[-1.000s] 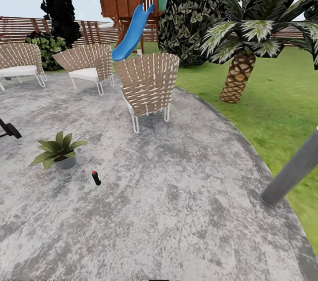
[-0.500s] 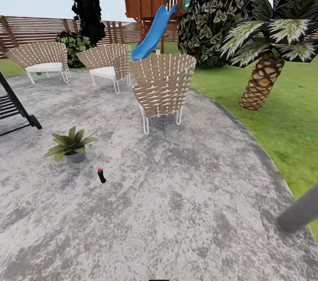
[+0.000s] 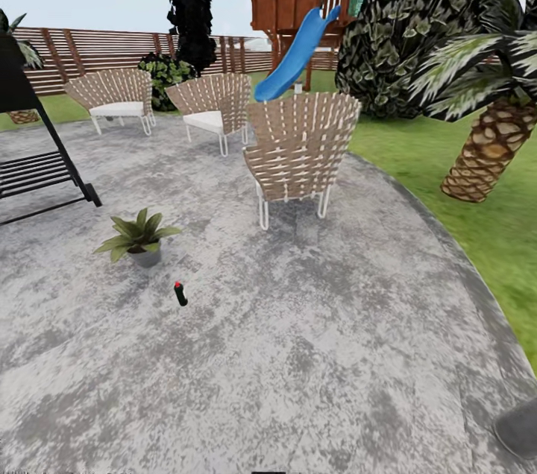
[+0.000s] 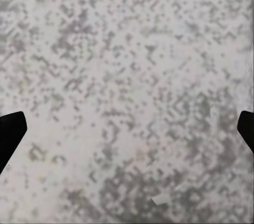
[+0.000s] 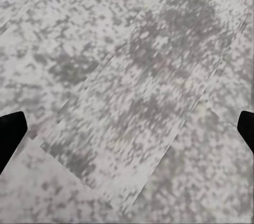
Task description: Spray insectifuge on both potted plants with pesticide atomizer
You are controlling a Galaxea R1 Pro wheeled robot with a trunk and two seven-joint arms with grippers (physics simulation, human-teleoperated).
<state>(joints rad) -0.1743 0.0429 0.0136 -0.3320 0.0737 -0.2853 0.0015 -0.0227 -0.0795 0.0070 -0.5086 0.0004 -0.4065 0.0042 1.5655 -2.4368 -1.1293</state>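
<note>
Head view: one potted plant (image 3: 139,235) counted on the patio (image 3: 313,355), low green rosette in a small grey pot. One pesticide atomizer (image 3: 180,294) stands upright on the paving just beside the plant, nearer the camera, apart from the pot; its tip reads red here. Three woven chairs: nearest chair (image 3: 298,150) upright beyond the atomizer, second chair (image 3: 212,107) and third chair (image 3: 114,93) farther back near the fence (image 3: 97,49). One black grill (image 3: 33,161) at the left edge. One playhouse with a blue slide (image 3: 296,57), two palms (image 3: 492,146) on the lawn (image 3: 447,161). Open paving lies between camera and atomizer.

Left wrist view: left gripper (image 4: 127,131) spread wide over mottled paving, nothing between the fingers.

Right wrist view: right gripper (image 5: 127,134) likewise spread, over paving.
</note>
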